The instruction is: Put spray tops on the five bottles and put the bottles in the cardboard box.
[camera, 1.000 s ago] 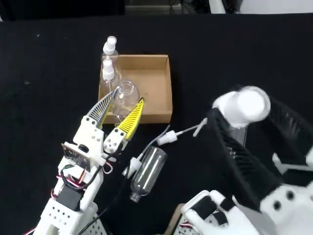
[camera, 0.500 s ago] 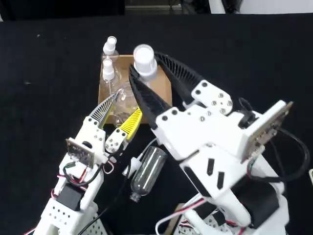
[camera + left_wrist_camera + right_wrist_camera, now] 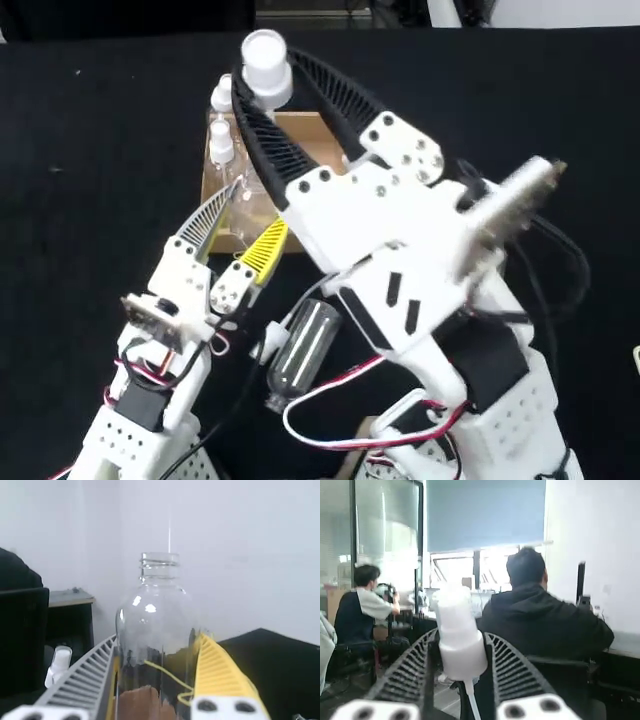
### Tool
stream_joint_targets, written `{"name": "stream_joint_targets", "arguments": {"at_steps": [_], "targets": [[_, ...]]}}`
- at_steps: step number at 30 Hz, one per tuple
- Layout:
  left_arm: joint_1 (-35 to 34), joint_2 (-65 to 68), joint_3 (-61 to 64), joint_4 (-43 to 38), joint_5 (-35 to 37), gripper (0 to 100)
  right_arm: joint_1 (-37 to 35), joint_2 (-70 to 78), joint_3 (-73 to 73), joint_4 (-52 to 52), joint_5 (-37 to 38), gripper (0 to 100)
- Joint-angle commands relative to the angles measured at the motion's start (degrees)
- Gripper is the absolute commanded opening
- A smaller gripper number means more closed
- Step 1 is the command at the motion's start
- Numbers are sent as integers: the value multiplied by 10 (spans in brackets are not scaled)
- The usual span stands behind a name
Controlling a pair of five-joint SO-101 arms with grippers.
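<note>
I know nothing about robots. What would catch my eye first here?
The big white right gripper looms high over the table, pinching a white spray top between black ribbed jaws. Below it, the left gripper, half yellow, clasps an open clear bottle upright at the cardboard box. Another uncapped bottle lies on the black table.

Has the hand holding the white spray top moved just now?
Yes. The right hand, with its spray top, swung left from right of the cardboard box to above its far-left corner.
</note>
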Motion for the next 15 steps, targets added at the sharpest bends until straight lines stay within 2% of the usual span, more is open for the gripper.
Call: {"name": "stream_joint_targets", "arguments": {"at_steps": [1, 6, 12, 15], "targets": [[0, -5, 15, -44, 3, 30, 1, 7, -49, -23, -3, 11], [4, -5, 15, -32, 5, 30, -2, 7, -56, -23, -4, 11], [3, -5, 15, -25, 4, 30, -58, 6, -53, -19, -1, 11], [0, -5, 15, -24, 4, 30, -61, 7, -49, -18, -1, 11]]}}
